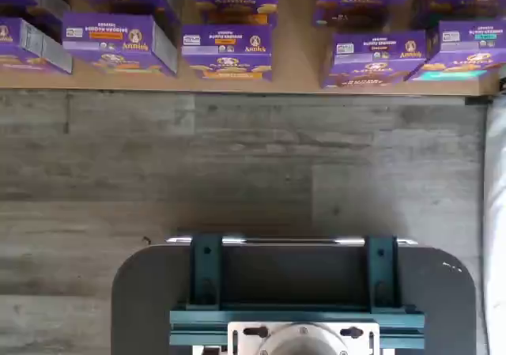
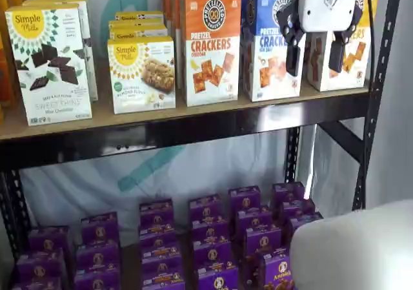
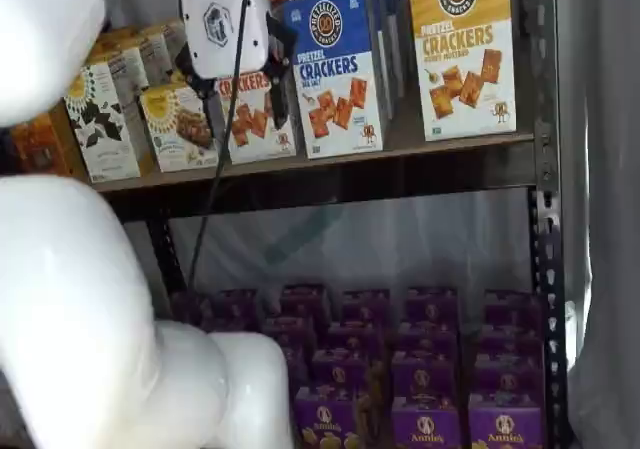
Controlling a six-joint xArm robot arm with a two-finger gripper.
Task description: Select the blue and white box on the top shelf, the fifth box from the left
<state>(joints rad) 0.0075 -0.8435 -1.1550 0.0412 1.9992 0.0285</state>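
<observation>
Gripper [image 2: 316, 56] hangs in front of the top shelf [image 2: 193, 123], white body up, two black fingers [image 2: 292, 59] pointing down. A plain gap shows between the fingers, with box fronts visible through it; nothing is held.

The blue and white box [image 2: 266, 44] stands upright at the near edge of the top shelf, between an orange-and-white cracker box [image 2: 210, 44] on its left and a yellow-and-white cracker box [image 2: 352, 51] on its right. In this shelf view the gripper covers the blue box's upper right corner and much of the yellow box (its lettering reads only in part). The blue box's top edge is just inside the frame.

In a shelf view the same blue and white box [image 3: 335, 69] shows nearly whole, "CRACKERS" readable, smaller print hard to make out. There the gripper [image 3: 238, 97] sits left of it and hides most of the orange box.

White arm segments [image 3: 70, 299] fill the near left, blocking the shelf's left end. Purple boxes [image 2: 213, 238] crowd the lower level in rows.

Wrist view: purple boxes [image 1: 229, 50] over a grey wood-look floor [image 1: 237, 165], the dark mount with teal brackets [image 1: 294, 284] in front; no fingers visible.
</observation>
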